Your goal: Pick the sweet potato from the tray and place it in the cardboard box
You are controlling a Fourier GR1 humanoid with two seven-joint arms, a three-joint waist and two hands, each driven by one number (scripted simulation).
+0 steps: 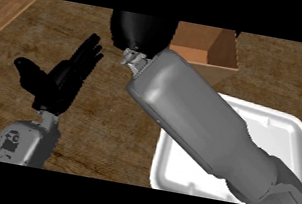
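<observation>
Right hand at cardboard box, left hand idle.

Right hand (142, 30): top centre, beside the cardboard box (209, 51); finger state cannot be told, sweet potato not visible. Its grey forearm (195, 122) runs diagonally to the lower right, crossing the white tray (291, 134) at right. Left hand (64, 78): left of centre, open, fingers straight and pointing up. All over a dark wood table (102, 141).

One tray (291, 134), one cardboard box (212, 49)
</observation>
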